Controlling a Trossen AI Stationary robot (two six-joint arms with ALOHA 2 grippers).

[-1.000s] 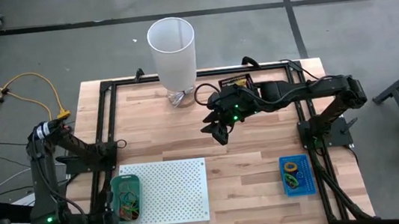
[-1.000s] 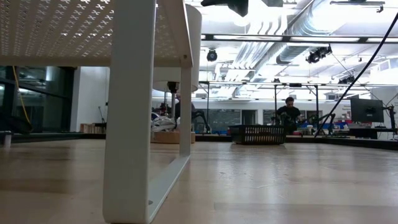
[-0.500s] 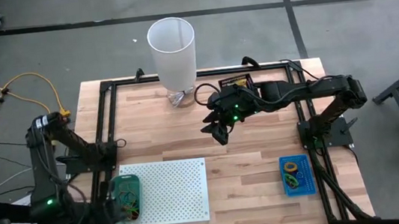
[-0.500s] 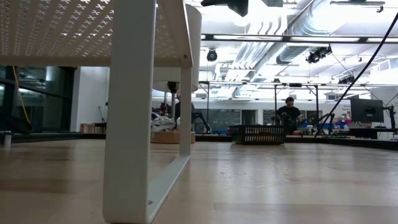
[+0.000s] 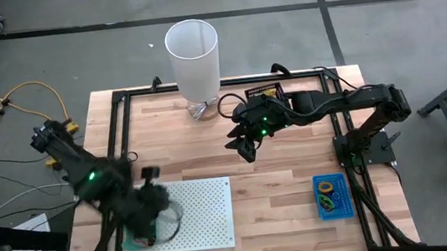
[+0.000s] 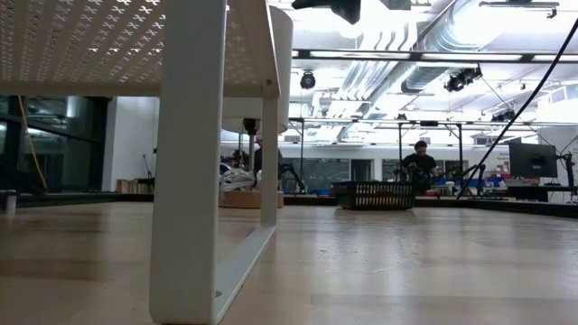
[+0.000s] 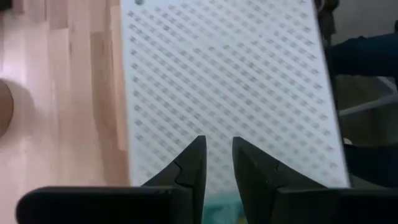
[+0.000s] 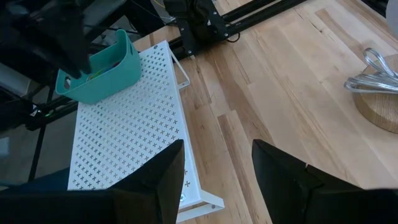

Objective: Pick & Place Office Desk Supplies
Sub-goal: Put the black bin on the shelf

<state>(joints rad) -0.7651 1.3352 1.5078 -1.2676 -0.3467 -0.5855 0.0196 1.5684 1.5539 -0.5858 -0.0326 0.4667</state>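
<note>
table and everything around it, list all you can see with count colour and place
wooden table: one, light wood, centre
white perforated board: one, white, near-left of table
teal bin: one, teal, on the board's left end, small items inside
blue tray: one, blue, near-right, holding a yellow-and-black ring and green pieces
tall cylinder: one, white, far edge
black basket: one, far edge of table
people: more than one, one far back, seated, another by the table's near side
left tool: dark, over the board, narrow gap
right tool: dark, mid-table, open

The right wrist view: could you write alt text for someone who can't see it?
Two dark open fingers of the right gripper hover over a wooden table. Ahead, a teal bin sits on a white perforated board, beside the blurred left arm.
</note>
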